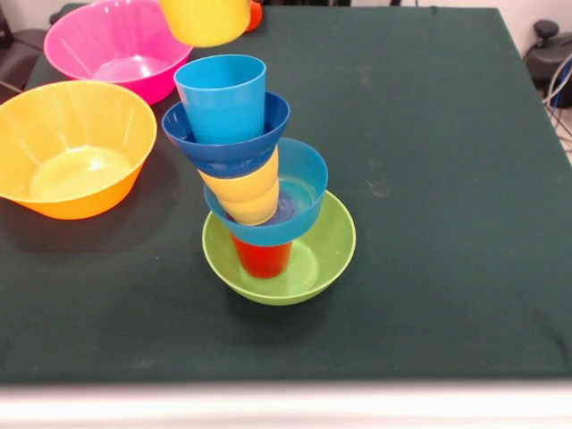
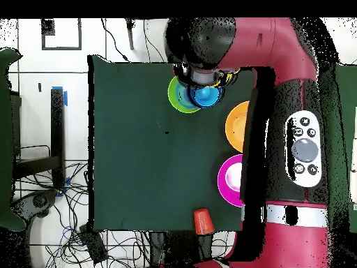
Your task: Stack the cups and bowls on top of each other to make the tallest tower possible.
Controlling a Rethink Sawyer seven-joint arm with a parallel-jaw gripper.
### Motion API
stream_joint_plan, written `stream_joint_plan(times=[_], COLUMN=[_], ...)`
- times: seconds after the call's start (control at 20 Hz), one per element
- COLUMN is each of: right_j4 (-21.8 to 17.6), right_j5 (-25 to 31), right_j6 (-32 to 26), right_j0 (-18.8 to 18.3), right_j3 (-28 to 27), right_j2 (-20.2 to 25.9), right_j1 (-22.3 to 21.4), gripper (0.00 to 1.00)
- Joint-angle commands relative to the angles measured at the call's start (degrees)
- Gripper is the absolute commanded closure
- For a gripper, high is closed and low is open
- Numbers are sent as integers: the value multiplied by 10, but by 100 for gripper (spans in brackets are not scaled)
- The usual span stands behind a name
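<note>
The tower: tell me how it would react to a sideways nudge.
The tower probably topples easily: it leans, each tier offset from the one below. Its glossy plastic pieces likely slide apart. The wide green bowl should stay put, so the light blue cup on top likely falls first.

We see the bench [image 1: 429, 179] under even, bright light from above, with soft shadows falling toward the near side under the green bowl [image 1: 331, 255] and the yellow-orange bowl [image 1: 54, 125]. The glossy plastic shows pale glare, most clearly inside the pink bowl [image 1: 107, 40] and on the wall of the light blue cup [image 1: 223, 98], and the front view looks a little soft everywhere. In the overhead view the floor beside the bench is very bright, almost washed out.
</note>
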Motion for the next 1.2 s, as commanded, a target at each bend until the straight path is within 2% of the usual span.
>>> stream_joint_plan(times=[0.05, 0.45, 1.2], right_j4=[-30, -35, -40], right_j5=[-11, 1, -22], right_j6=[-109, -117, -131], right_j0=[17, 15, 5], right_j3=[62, 70, 83], right_j2=[16, 12, 17], right_j1=[27, 20, 20], gripper=[100, 100, 100])
